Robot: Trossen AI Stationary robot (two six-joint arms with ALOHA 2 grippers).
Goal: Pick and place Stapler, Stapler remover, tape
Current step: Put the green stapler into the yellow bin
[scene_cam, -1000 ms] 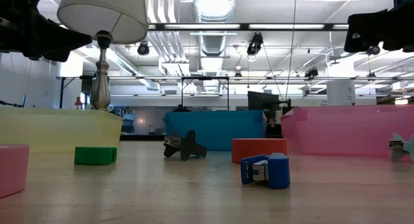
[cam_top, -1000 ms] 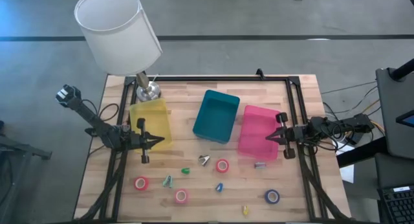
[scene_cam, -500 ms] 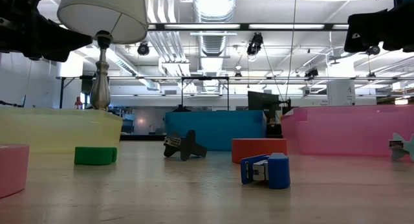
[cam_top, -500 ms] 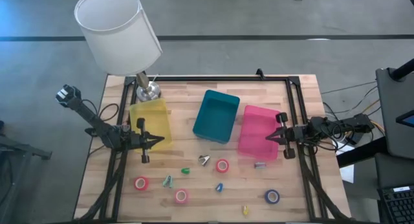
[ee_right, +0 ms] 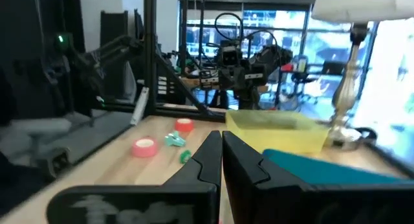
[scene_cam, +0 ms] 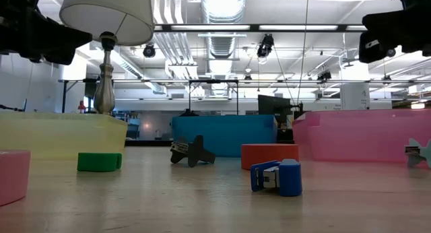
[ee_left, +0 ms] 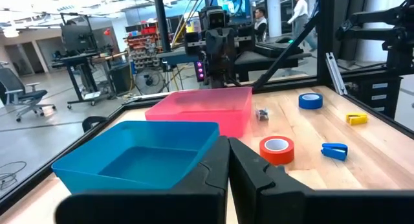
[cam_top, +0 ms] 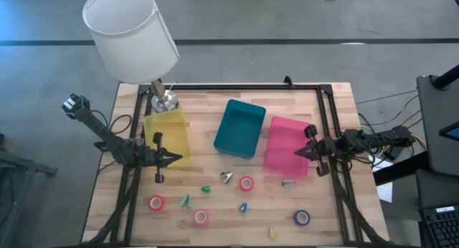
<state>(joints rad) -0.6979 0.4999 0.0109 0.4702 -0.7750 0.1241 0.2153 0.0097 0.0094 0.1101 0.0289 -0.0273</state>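
Lab beyond table (cam_top: 237, 112) — wrist views alone show left tool (ee_left: 228, 160), right tool (ee_right: 220, 154) closed, empty.

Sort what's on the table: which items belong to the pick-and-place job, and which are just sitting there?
Job items:
- three red-pink tape rolls
- blue-purple tape roll
- small staplers and staple removers, e.g. blue one, yellow one
- yellow bin, teal bin, pink bin, probably the destinations

Just there:
- table lamp

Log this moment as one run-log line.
left gripper: shut, by yellow bin | right gripper: shut, over pink bin | tape rolls: on table, untouched
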